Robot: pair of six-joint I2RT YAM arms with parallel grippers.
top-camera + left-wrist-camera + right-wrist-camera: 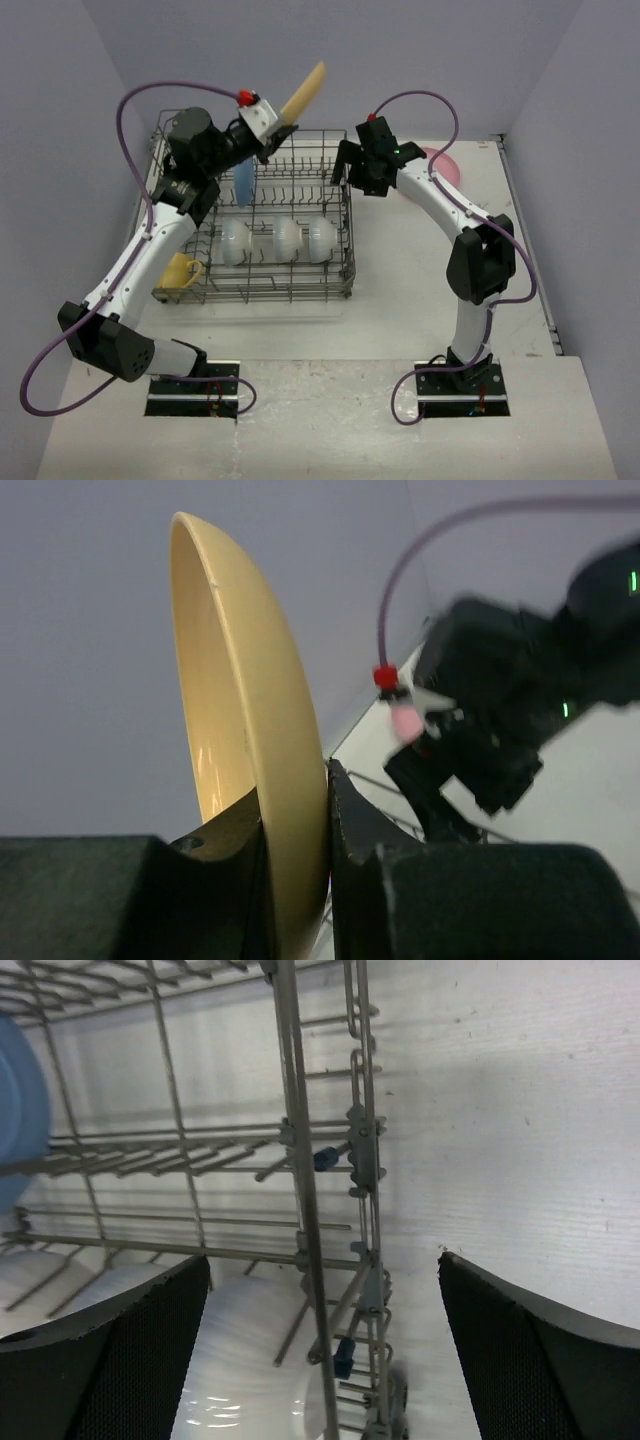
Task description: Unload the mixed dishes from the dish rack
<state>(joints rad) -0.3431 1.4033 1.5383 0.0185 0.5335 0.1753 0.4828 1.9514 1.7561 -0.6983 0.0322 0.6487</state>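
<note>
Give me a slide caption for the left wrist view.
Left hand grips a yellow plate by its rim, with the right arm in the background.

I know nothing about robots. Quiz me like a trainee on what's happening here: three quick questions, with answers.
1. True or false: the left gripper is shut on the yellow plate, held above the dish rack.
2. How many white bowls lie in the rack?
3. The right gripper is: A open; B shut on a mug; C shut on a bowl.
Key: 1 true; 2 three; 3 A.
</note>
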